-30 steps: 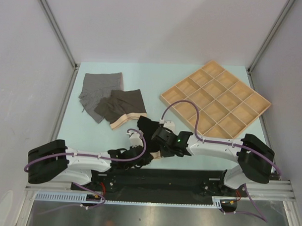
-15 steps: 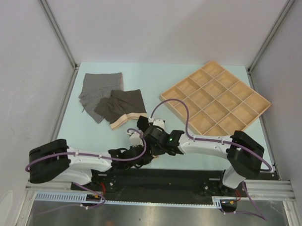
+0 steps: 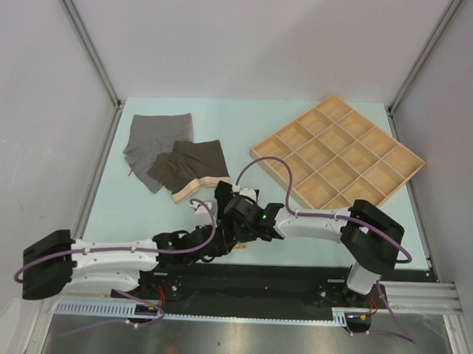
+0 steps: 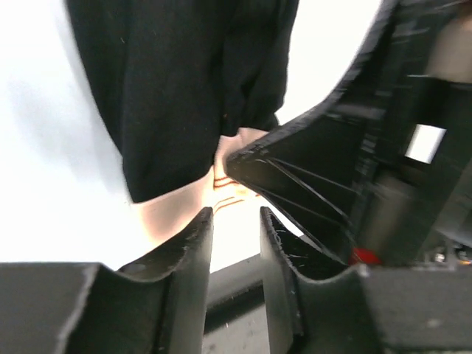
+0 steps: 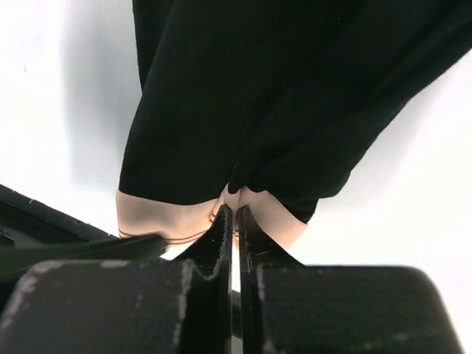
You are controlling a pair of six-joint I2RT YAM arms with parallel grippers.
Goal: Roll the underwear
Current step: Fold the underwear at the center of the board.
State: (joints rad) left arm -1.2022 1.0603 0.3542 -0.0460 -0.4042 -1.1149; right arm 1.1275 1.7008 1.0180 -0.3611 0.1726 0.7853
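Black briefs [image 5: 243,96]: bunched at 6 o'clock on the table [image 3: 142,212], close to its near edge. The dark cloth fans away toward 12 o'clock and the pale peach waistband [image 5: 158,214] faces me.
My right pincer [image 5: 234,210]: fingers pressed together on the waistband, with a fold of the black cloth gathered just above the tips.
My left pincer [image 4: 236,214]: fingers part-way apart with a narrow gap. I see nothing between them, and the tips sit just short of the waistband.
Brown briefs [image 3: 192,166]: lying flat at 11 o'clock from the black pair, their own pale band nearest it. I cannot tell whether the two touch.
Grey briefs [image 3: 156,135]: farther out at 10 o'clock, partly under the brown pair.
Edges: the near table edge runs right behind my wrists at 6 o'clock. The wooden tray [image 3: 395,189] sits at 2 o'clock, its nearest corner not far from my right wrist.
Open room: bare table stretches toward 9 o'clock, out to the left edge.
Arm pose: both forearms lie low along the near edge and reach inward from either side, so the two pincers meet almost tip to tip at the black cloth.
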